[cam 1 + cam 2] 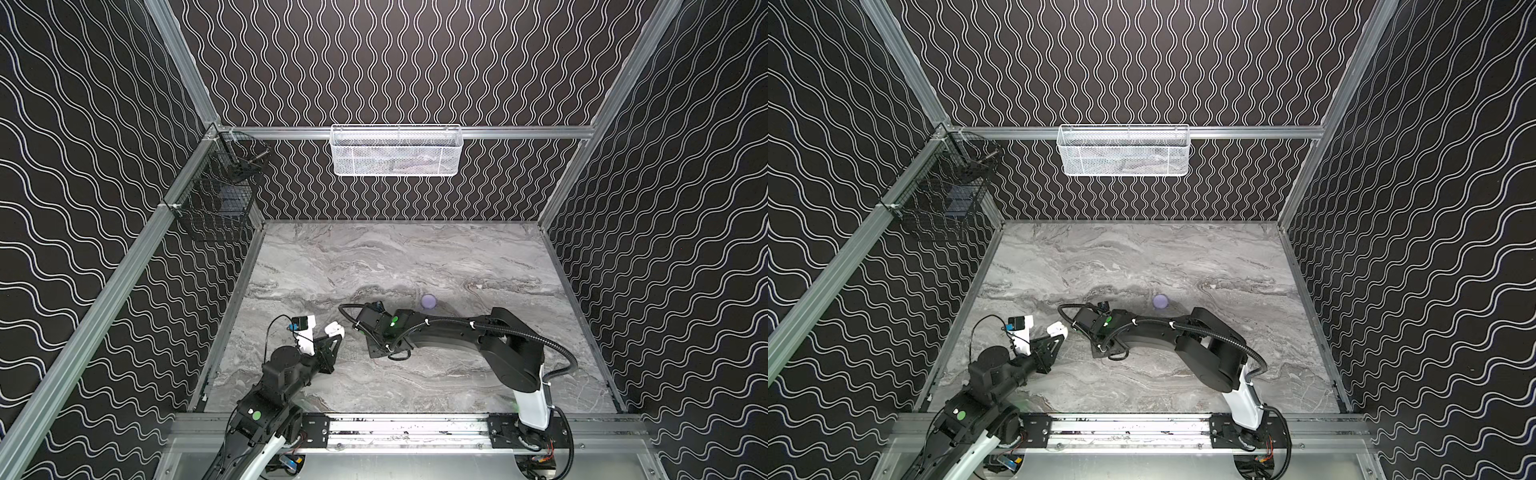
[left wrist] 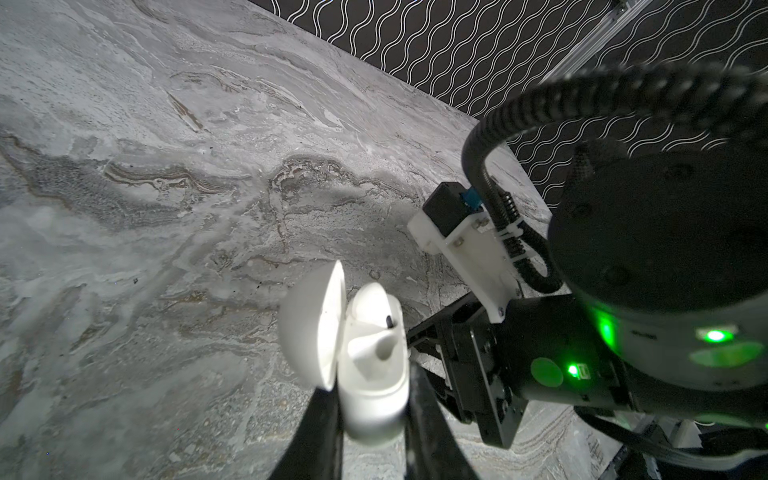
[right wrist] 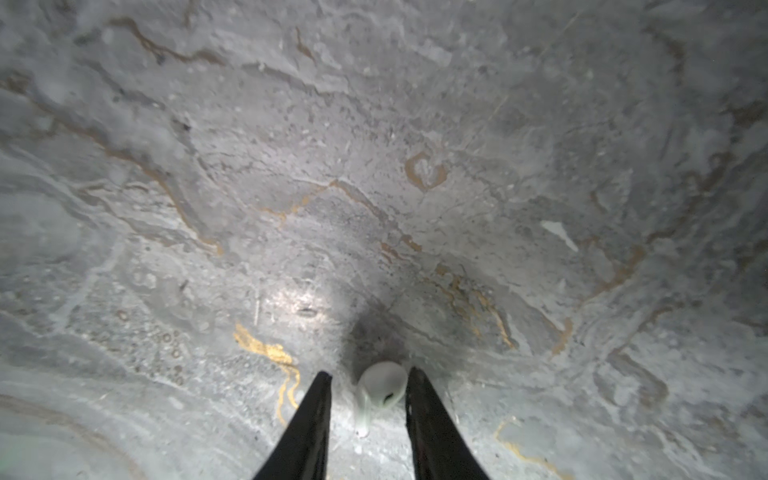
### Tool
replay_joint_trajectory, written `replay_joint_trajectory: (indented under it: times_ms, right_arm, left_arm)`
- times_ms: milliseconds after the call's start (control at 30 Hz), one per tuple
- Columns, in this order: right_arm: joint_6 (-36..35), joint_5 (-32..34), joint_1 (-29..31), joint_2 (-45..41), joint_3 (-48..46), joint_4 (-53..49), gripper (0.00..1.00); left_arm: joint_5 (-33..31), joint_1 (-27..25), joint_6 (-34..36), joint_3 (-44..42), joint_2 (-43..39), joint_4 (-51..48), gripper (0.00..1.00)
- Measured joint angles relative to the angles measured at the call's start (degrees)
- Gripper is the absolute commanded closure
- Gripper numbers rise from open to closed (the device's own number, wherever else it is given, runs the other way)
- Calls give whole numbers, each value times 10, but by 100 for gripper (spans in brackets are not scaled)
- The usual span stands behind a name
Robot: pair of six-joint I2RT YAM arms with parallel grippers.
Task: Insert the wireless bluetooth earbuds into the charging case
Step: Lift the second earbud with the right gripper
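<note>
Two round cases show: one white case (image 2: 374,374), lid open, and one lilac case (image 1: 428,301) well to the right of it. One white earbud (image 3: 382,386) shows plainly; a dark speck inside the white case may be another. Two arms work beside the white case: left arm (image 1: 286,365), right arm (image 1: 511,353).

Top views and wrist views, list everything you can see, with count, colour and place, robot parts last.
white charging case: one, white, lid open, held by the left gripper.
earbud: one, white, on the table between the fingers of the right gripper.
round case: one, lilac, on the table beyond the right arm.
mesh basket: one, white, back rail.
wire basket: one, black, left rail.
table: one, grey marble.
left gripper: one, black, shut on the white charging case.
right gripper: one, black, open astride the earbud.
</note>
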Motion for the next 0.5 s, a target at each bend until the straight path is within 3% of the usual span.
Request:
replay_joint_trajectory:
  times_ms: [267, 500]
  right_arm:
    - [0, 14, 9, 18, 12, -15, 68]
    - [0, 25, 9, 19, 13, -21, 78]
  left_arm:
    - [0, 0, 0, 0, 0, 0, 91]
    - [2, 0, 0, 0, 0, 0, 90]
